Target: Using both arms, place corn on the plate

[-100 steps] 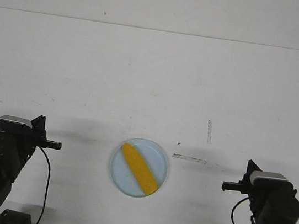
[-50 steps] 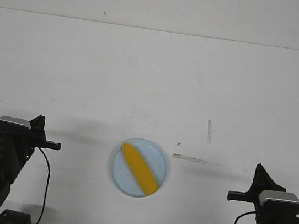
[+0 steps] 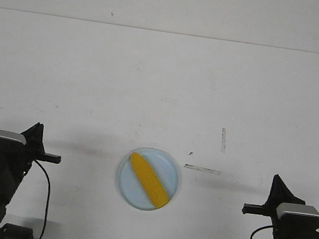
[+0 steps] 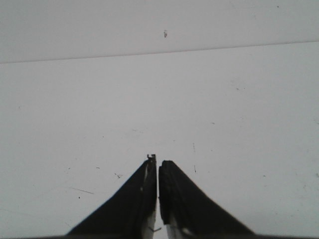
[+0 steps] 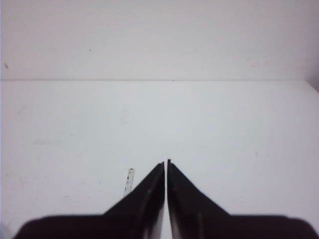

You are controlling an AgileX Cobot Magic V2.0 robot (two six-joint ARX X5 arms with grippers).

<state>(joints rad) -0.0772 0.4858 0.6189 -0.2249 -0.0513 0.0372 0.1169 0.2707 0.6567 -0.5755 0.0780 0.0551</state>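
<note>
Corn (image 3: 148, 180) lying on the plate (image 3: 167, 167), slanted across it from the far left down to the near right, wholly inside the rim. Plate set on the white table (image 3: 164, 84), near the front edge, about midway between the two arms. Left gripper (image 3: 53, 157) well off to the plate's left, holding nothing, tips pointing straight ahead; fingers (image 4: 144, 191) pressed together in the left wrist view, only a hairline slit between them, bare tabletop beyond. Right gripper (image 3: 248, 208) well off to the plate's right, likewise holding nothing and aimed straight ahead; fingers (image 5: 187, 199) closed to a thin line in the right wrist view. Short strip of clear tape (image 3: 202, 169) on the table just right of the plate, a second strip (image 3: 223, 140) farther back, also seen past the right fingertips (image 5: 129, 181).
</note>
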